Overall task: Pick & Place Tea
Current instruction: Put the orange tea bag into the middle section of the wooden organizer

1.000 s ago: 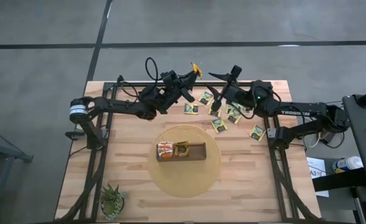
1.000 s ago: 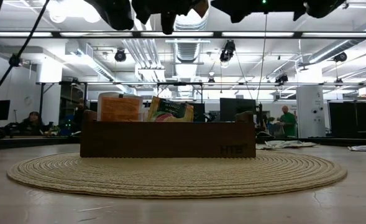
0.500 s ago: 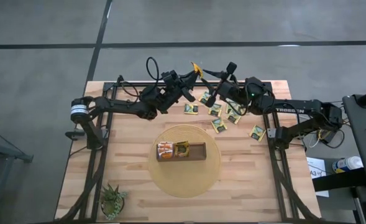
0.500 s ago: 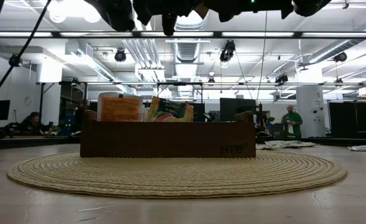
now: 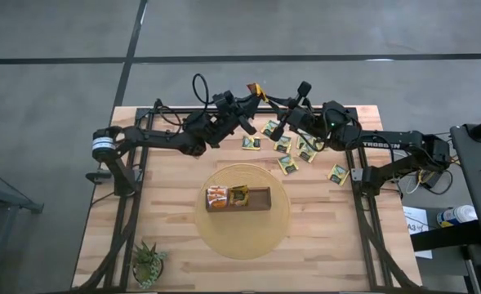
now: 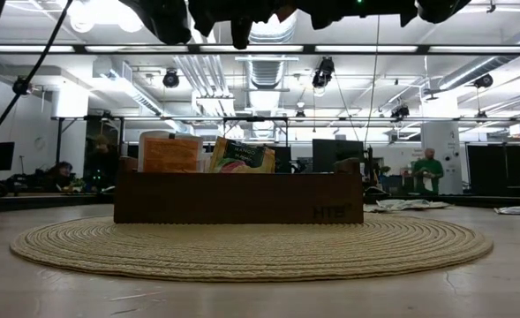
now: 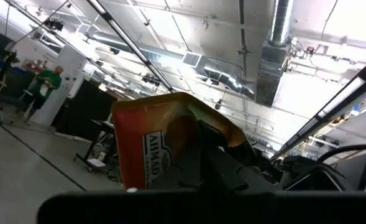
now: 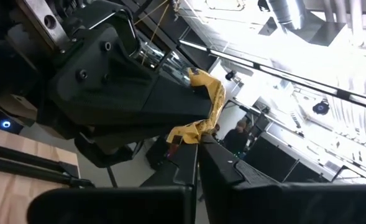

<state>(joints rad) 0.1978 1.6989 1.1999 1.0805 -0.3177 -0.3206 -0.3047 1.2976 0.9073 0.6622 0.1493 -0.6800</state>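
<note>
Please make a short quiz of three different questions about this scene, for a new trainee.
1. True or false: both grippers grip the same sachet.
2. Where is the box? A) on the round mat B) on bare table C) beside the plant
3. Fill in: the loose sachets lie under the ___ arm.

Key:
1. True: the left gripper and right gripper meet on it above the table's far edge.
2. A
3. right

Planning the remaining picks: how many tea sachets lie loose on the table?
7 tea sachets in view: six clustered at the table's back, one apart rightward. The right arm may hide more.
</note>
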